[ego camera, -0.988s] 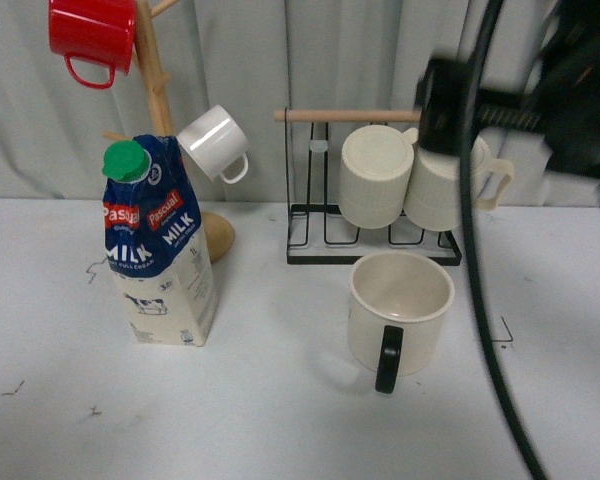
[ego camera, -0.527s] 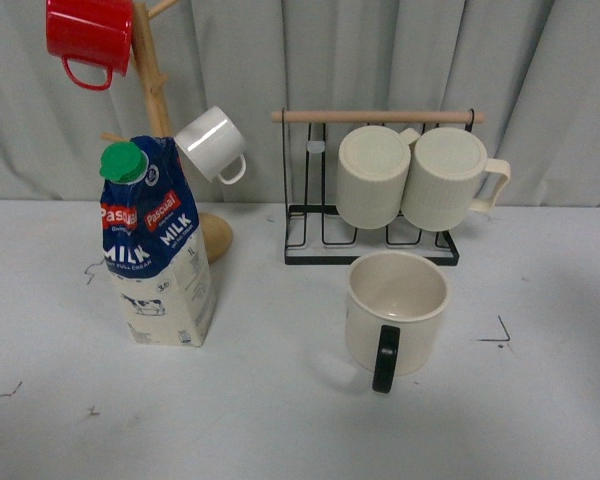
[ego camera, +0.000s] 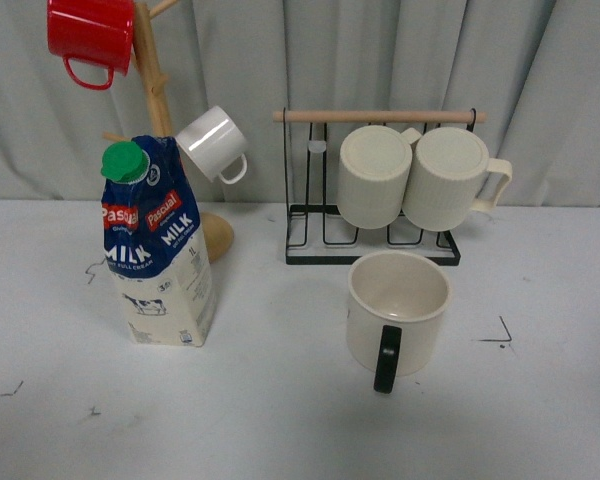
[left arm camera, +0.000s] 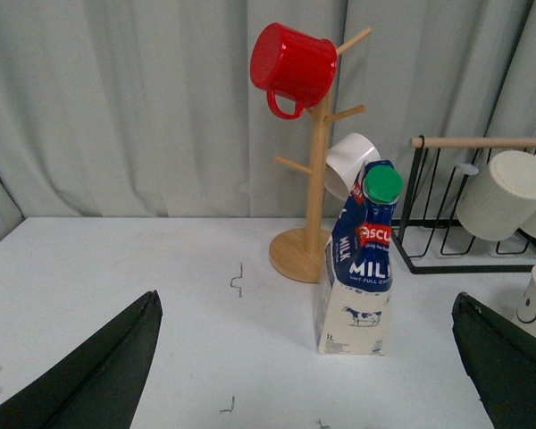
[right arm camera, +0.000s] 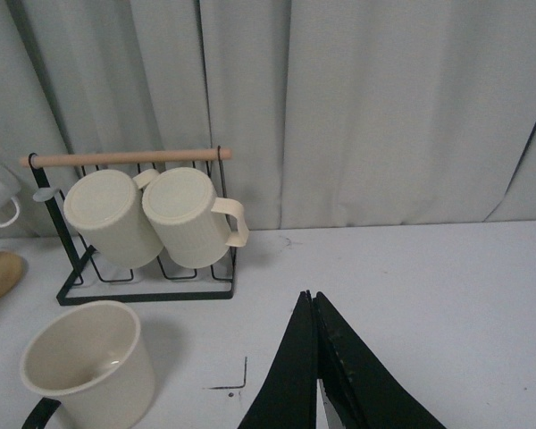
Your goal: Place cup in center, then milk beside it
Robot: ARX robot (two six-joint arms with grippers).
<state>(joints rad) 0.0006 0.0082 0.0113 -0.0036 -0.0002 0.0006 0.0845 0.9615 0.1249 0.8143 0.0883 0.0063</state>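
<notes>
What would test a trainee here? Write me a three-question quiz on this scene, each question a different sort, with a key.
1. True or false: the cup stands upright with its black handle turned toward the front camera.
2. Multiple choice: in the front view, the milk carton is
A) standing upright, left of the cup
B) lying on its side
C) inside the cup
3. Fill in the number: ___ ribbed mugs hang from the wire rack.

Key: 1 true; 2 A; 3 two.
</notes>
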